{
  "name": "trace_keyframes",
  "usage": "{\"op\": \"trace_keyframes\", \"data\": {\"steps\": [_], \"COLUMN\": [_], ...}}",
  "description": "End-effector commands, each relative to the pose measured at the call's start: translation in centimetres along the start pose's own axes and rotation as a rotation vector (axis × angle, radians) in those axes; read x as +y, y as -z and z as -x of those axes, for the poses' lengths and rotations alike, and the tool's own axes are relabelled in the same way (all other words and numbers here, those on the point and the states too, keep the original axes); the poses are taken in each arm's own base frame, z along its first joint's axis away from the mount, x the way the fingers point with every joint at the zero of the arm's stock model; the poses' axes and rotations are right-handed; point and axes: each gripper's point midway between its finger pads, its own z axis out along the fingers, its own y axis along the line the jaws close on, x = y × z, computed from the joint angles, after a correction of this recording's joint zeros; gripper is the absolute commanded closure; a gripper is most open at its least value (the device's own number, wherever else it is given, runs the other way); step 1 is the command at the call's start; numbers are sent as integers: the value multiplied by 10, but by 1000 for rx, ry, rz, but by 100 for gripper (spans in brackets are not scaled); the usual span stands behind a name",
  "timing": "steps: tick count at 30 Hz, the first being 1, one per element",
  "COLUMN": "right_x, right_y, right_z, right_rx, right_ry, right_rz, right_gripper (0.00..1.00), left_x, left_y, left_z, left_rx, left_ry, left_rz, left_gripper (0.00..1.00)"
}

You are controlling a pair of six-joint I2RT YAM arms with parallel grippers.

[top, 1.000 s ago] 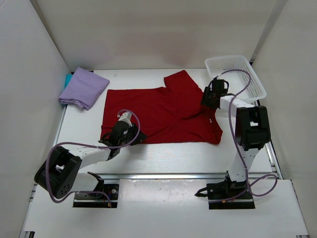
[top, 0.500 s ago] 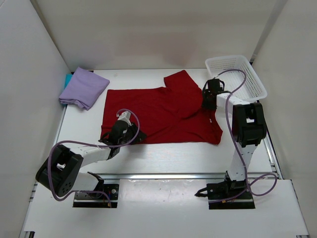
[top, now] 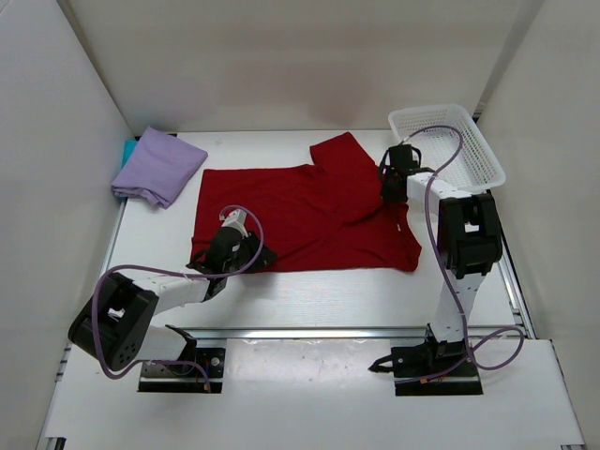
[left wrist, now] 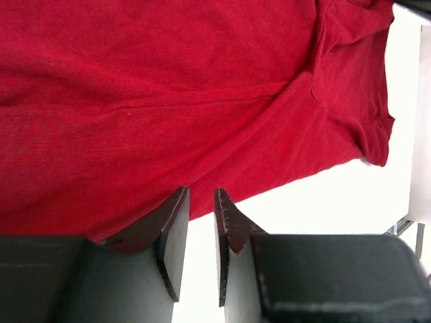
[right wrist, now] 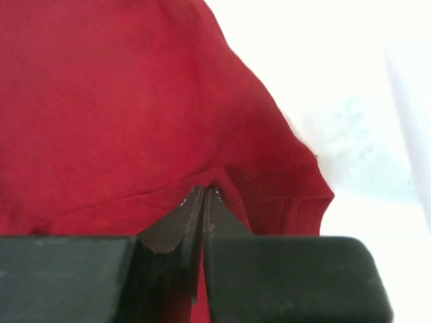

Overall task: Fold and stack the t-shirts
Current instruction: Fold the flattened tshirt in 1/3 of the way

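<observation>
White walls (top: 281, 56) enclose a white table (top: 309, 295) with two robot arms mounted at its near edge. A deep red t-shirt (top: 300, 211) lies spread out flat across the middle of the table, one short sleeve pointing toward the far edge and its right side slightly rumpled. At the far left corner a folded lavender t-shirt (top: 159, 167) sits on top of a teal t-shirt (top: 127, 150), of which only a thin edge shows. A white mesh basket (top: 448, 109) stands at the far right corner. The left gripper (left wrist: 201, 195) rests low at the red shirt's near hem, toward the left, with its fingers a little apart and a narrow gap between them. The right gripper (right wrist: 204, 190) reaches to the shirt's right side, near the basket, with its fingers pressed together and pinching a small fold of red cloth, from which creases spread at the tips.
</observation>
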Motion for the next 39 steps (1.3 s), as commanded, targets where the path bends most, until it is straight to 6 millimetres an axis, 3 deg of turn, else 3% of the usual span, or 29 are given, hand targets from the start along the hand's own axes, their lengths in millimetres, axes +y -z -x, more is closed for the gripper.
{"op": "trace_keyframes", "data": {"steps": [1, 6, 13, 18, 20, 22, 23, 25, 27, 28, 29, 30, 32, 33, 34, 35, 38, 39], "right_x": [15, 22, 29, 40, 44, 43, 48, 42, 38, 34, 39, 37, 33, 48, 44, 55, 47, 47], "right_y": [7, 2, -20, -19, -10, 2, 15, 42, 59, 57, 72, 76, 72, 84, 76, 86, 86, 93], "right_z": [47, 63, 63, 76, 78, 78, 86, 90, 82, 62, 66, 51, 1, 1, -30, -31, -76, -73], "right_rx": [-121, -145, -125, -154, -162, -186, -218, -245, -259, -231, -272, -274, -207, -233, -176, -194, -142, -155], "right_ry": [11, 58, 138, 151, 157, 159, 153, 96, 47, 16, 3, -24, -48, -86, -108, -116, -130, -133], "right_rz": [16, 19, 10, 28, 44, 27, 50, 68, 87, 94, 132, 144, 183, 260, 271, 336, 339, 362], "right_gripper": [100, 100, 100, 100, 92, 71, 61, 54, 52, 52, 53, 54, 61, 61, 63, 64, 66, 67], "left_x": [-7, -6, 3, 7, 18, 25, 32, 37, 48, 58, 65, 76, 94, 105, 107, 121, 141, 145], "left_y": [0, 1, -1, 0, 3, 12, 16, 27, 33, 36, 39, 41, 45, 50, 51, 55, 64, 67], "left_z": [10, 13, 13, 15, 16, 31, 36, 56, 76, 84, 92, 99, 106, 108, 115, 116, 122, 121], "left_rx": [-23, -33, -30, -25, -20, -75, -93, -149, -202, -227, -228, -225, -247, -258, -280, -290, -316, -323], "left_ry": [6, 2, 11, -21, -33, -11, 5, 17, 8, 1, -3, 5, 0, 21, 34, 58, 108, 116], "left_rz": [-31, -28, 1, 35, 87, 95, 107, 127, 192, 241, 272, 316, 401, 440, 437, 470, 523, 540], "left_gripper": [68, 68, 68, 68, 68, 66, 66, 65, 64, 62, 60, 59, 58, 57, 57, 56, 55, 56]}}
